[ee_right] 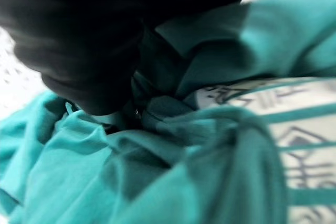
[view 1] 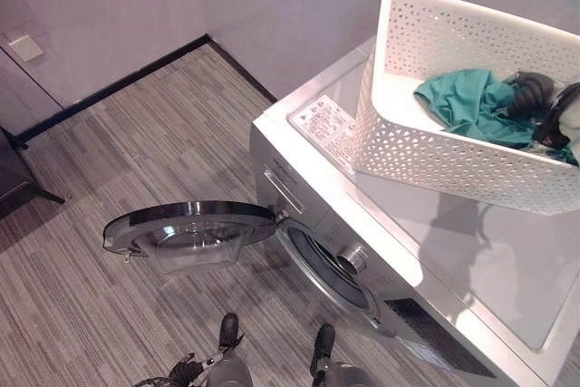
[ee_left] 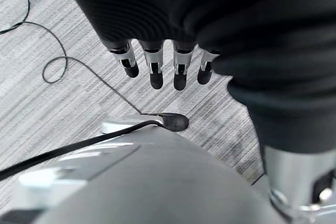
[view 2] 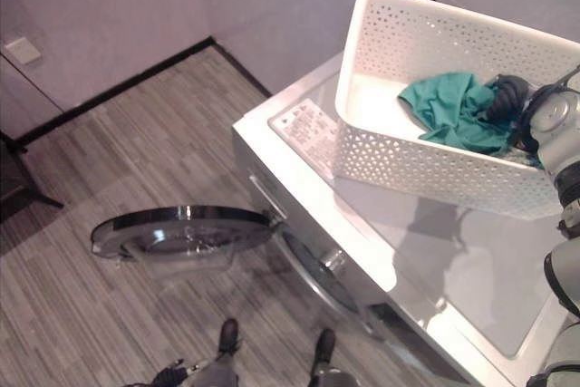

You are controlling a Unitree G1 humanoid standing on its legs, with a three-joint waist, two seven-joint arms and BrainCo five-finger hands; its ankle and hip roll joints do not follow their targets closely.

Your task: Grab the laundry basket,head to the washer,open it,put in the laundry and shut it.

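Observation:
A white perforated laundry basket [view 1: 426, 147] stands on top of the silver washer [view 1: 471, 251]. Teal laundry [view 1: 471, 101] lies bunched inside it, seen up close in the right wrist view as teal folds [ee_right: 68, 171] over a pale printed fabric. My right hand [view 2: 507, 97] is down in the basket, pressed into that teal cloth, its dark cover [ee_right: 79, 51] against the folds. The washer's round door [view 1: 190, 228] is swung wide open to the left, and the drum opening [view 1: 326, 269] is uncovered. My left hand [ee_left: 157, 69] hangs open over the floor, holding nothing.
The washer stands against the grey wall, with a label [view 1: 322, 120] on its top and a knob [view 1: 352, 257] on the front panel. Striped floor [view 1: 136, 133] spreads to the left. A dark piece of furniture [view 1: 14, 174] sits at the left edge and a wall plate [view 1: 25, 47] above it.

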